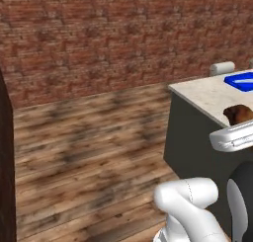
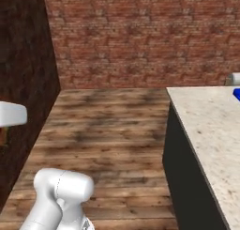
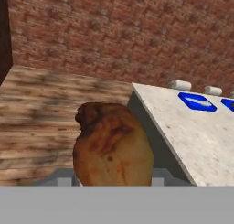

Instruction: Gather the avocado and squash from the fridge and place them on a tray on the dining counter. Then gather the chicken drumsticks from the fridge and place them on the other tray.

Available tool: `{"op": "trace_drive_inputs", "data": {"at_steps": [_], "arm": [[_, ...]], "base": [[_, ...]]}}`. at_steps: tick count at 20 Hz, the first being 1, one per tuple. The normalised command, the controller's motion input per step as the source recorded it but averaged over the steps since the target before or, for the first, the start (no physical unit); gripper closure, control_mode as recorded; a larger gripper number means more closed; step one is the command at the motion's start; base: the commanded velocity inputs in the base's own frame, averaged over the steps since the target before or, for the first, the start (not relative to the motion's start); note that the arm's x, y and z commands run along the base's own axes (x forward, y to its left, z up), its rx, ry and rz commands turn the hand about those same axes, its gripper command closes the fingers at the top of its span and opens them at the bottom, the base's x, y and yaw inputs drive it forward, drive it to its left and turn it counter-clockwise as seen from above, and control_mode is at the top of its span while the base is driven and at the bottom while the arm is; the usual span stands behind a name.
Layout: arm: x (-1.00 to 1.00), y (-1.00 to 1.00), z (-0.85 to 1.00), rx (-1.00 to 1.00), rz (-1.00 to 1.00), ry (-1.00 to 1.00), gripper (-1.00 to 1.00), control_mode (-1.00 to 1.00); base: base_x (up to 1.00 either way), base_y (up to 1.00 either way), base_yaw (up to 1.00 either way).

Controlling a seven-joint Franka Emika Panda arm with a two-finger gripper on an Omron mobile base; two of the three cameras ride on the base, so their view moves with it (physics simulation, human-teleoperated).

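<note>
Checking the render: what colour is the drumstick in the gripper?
Golden-brown with darker reddish-brown patches; the drumstick shows best in the hand view.

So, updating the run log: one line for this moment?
tool: shut on golden-brown chicken drumstick | near beige stone counter | blue tray ahead

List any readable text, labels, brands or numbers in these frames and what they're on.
None: no readable text, label, brand, number or sign in any view.
Checked: the blue tray bears a pale streak, no lettering; the dining counter is plain speckled stone; the chicken drumstick between the fingers is unmarked; the brick wall and wood floor carry no signs.
</note>
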Motion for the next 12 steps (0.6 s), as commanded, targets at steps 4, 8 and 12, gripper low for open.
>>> {"op": "trace_drive_inputs", "data": {"at_steps": [4, 8, 12], "arm": [[0.00, 0.00, 0.00, 0.00, 0.00, 0.00, 1.00, 1.00], [0.00, 0.00, 0.00, 0.00, 0.00, 0.00, 1.00, 1.00], [0.00, 0.00, 0.00, 0.00, 0.00, 0.00, 1.00, 1.00]], "base": [[0.76, 0.48, -0.40], [0.76, 0.51, -0.40], [0.74, 0.54, -0.41]]}}
